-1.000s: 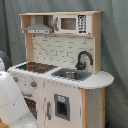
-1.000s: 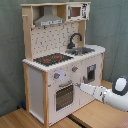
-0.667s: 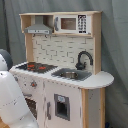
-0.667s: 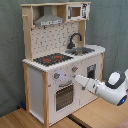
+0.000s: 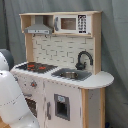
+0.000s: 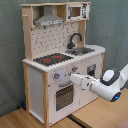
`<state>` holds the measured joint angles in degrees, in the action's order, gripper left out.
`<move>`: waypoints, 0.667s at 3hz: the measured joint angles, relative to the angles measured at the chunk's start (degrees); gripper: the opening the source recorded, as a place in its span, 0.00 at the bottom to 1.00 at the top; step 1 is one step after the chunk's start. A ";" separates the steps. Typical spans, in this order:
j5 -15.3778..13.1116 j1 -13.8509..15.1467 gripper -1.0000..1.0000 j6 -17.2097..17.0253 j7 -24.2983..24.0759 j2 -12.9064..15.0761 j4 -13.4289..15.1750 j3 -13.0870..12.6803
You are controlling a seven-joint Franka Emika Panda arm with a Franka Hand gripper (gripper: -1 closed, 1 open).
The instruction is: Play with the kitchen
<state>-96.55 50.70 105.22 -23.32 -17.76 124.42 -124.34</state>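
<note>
Your toy kitchen [image 6: 60, 65] stands upright on the wooden tabletop [image 6: 30, 120], and you can see it in both exterior views. In the second exterior view your arm [image 6: 107, 85] reaches in from the second exterior view's right, and the end effector [image 6: 72, 77] sits right at the front panel, just under the stove [image 6: 52, 59] and near the knobs [image 6: 56, 76]. It looks like it is touching or almost touching the panel, but you cannot tell for sure. You also cannot tell if the end effector is open or closed, because it shows only as one white tip. The oven door [image 6: 64, 96] below looks closed, and the sink [image 6: 82, 50] and the microwave [image 6: 75, 11] up top look untouched. So your play seems to be only starting: you have reached the front, and turning a knob or opening a door seems yet to be done.
</note>
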 joint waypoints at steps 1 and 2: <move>-0.46 2.06 1.00 0.94 5.66 -0.31 0.01 -0.02; -3.03 5.40 1.00 4.38 7.42 -1.77 0.00 -0.01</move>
<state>-99.58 56.10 109.59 -15.90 -19.53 124.42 -124.35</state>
